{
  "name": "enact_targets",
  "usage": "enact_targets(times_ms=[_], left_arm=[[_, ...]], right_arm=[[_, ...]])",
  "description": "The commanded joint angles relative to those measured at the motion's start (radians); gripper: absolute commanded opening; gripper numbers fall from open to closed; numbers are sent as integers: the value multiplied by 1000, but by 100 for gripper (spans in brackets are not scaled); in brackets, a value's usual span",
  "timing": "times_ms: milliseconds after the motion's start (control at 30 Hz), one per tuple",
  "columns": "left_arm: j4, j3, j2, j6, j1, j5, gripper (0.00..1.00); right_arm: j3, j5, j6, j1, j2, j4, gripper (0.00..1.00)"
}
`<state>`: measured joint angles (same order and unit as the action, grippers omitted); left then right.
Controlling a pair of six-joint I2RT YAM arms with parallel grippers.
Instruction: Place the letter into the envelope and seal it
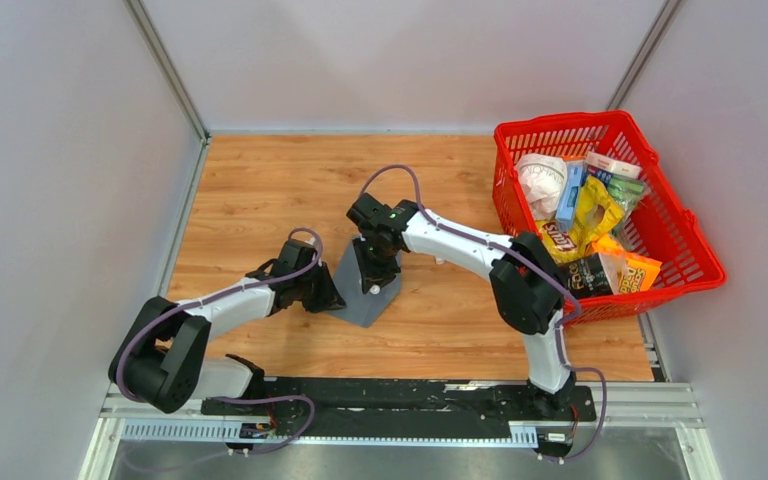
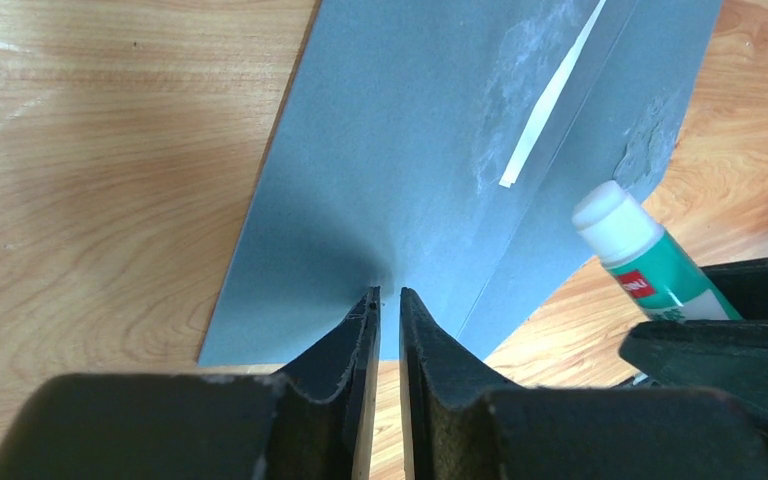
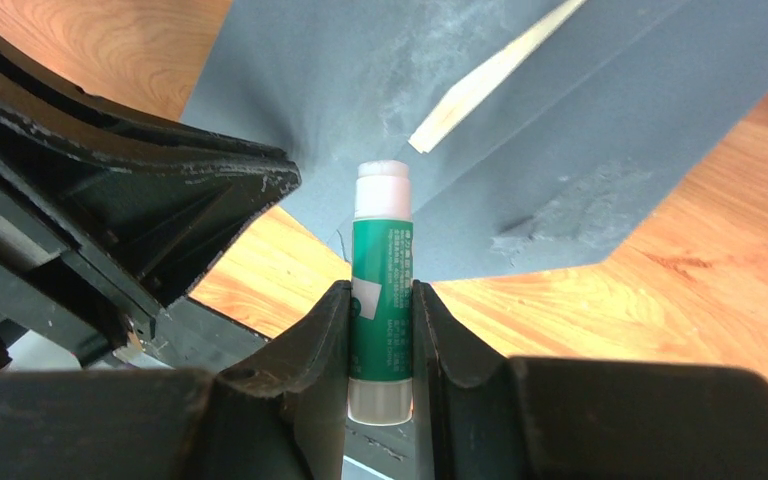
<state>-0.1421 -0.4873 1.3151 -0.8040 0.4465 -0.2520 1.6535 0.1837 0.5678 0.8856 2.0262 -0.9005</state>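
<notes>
Pressing down near edge of envelope (image 2: 410, 150): left hand (image 2: 388, 297); right hand (image 3: 380, 292) clamped on glue stick (image 3: 381, 235); bare table (image 2: 90, 200) alongside.

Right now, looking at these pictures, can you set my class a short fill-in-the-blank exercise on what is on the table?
The right end effector is shut on a glue stick with a ____ body. The left end effector presses down near an edge of the envelope, which rests on a ____ table. The basket of snacks is coloured ____.
Missing words: green; wooden; red.
</notes>
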Motion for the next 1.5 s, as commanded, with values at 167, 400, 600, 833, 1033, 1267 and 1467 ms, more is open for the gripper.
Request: enact_targets(times_ms=[167, 400, 600, 833, 1033, 1267, 1467], left_arm=[[-67, -28, -45, 34, 1, 3, 23], [-96, -91, -118, -4, 0, -38, 32], [-128, -129, -344, -222, 1, -15, 40], [-129, -145, -430, -360, 1, -26, 54], [-74, -139, -424, -412, 0, -46, 57], [-18, -106, -459, -460, 1, -17, 58], [15, -89, -452, -483, 1, -13, 58]], right_arm=[[-124, 5, 14, -56, -187, 132, 0], [-277, 39, 12, -56, -306, 300, 0], [-497, 30, 33, -56, -481, 569, 0], [-621, -41, 34, -22, -600, 784, 0], [-629, -92, 15, 30, -607, 867, 0], [-613, -115, 0, 62, -587, 884, 0], [-595, -110, -17, 85, -567, 891, 0]])
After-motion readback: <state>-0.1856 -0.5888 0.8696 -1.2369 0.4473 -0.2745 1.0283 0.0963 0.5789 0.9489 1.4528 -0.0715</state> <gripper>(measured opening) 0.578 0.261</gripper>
